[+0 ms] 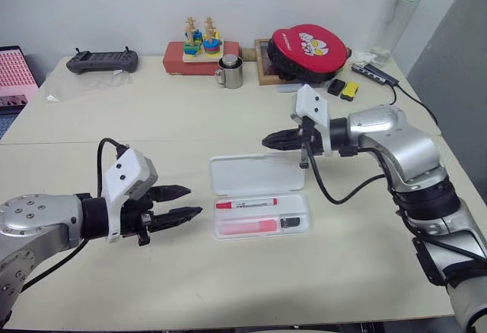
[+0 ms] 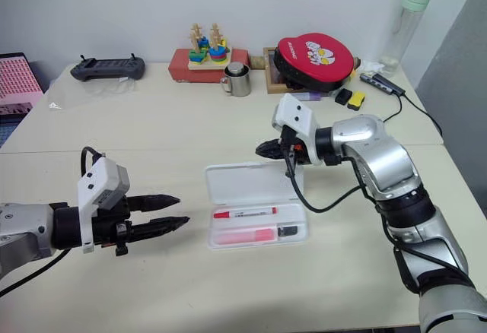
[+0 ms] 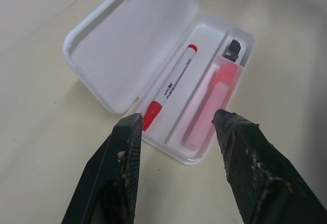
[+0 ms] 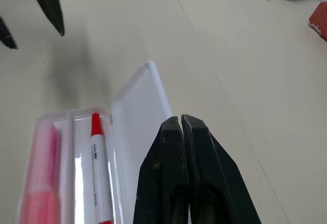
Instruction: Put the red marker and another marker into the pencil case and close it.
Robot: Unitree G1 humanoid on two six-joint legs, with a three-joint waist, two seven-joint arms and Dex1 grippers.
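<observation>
The white pencil case [image 1: 259,175] lies open on the table, its lid flat behind the tray. In the tray's rear slot lies the red marker [image 1: 246,204], white with red ends. The pink highlighter [image 1: 247,228] lies in the front slot, a small black item [image 1: 290,223] at its right end. My left gripper [image 1: 189,202] hovers open just left of the case, pointing at it, nothing between its fingers. My right gripper [image 1: 268,142] is shut and empty, raised above the lid's far edge, pointing left. The left wrist view looks down on the marker [image 3: 171,86] and highlighter [image 3: 207,106].
Along the table's back stand a black controller [image 1: 103,61], a wooden stacking toy [image 1: 202,48], a metal mug [image 1: 230,71], a red round case [image 1: 308,50] and a clear bottle [image 1: 399,14]. A cable [image 1: 396,90] runs on the right. A laptop with a pink screen [image 1: 15,74] sits far left.
</observation>
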